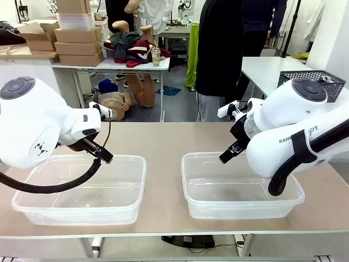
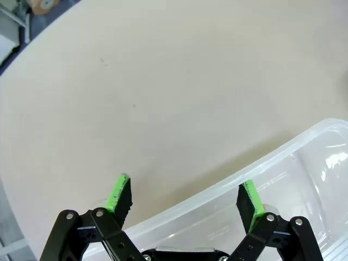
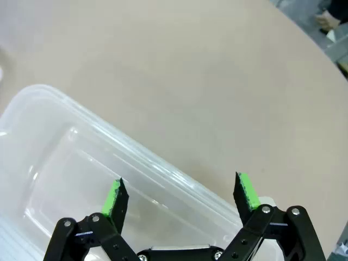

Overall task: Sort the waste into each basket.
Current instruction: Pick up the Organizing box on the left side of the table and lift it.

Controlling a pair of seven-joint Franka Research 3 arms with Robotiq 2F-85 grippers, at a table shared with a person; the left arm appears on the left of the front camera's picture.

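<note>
Two clear baskets stand side by side on the tan table, the left basket (image 1: pixel 76 212) and the right basket (image 1: pixel 240 209); nothing lies in either. No waste is in view. My left gripper (image 2: pixel 185 180) is open above the far rim of the left basket (image 2: pixel 272 157), holding nothing. Over the far rim of the right basket (image 3: pixel 81 117) my right gripper (image 3: pixel 180 179) is open too, nothing between its green pads. Both white arms, the left arm (image 1: pixel 38 123) and the right arm (image 1: pixel 294 131), hover over their baskets.
A person (image 1: pixel 218 54) in dark clothes stands at the table's far side. A dark lattice basket (image 1: pixel 313 82) sits on a white table at the back right. Bare tabletop (image 1: pixel 163 136) lies between and beyond the baskets.
</note>
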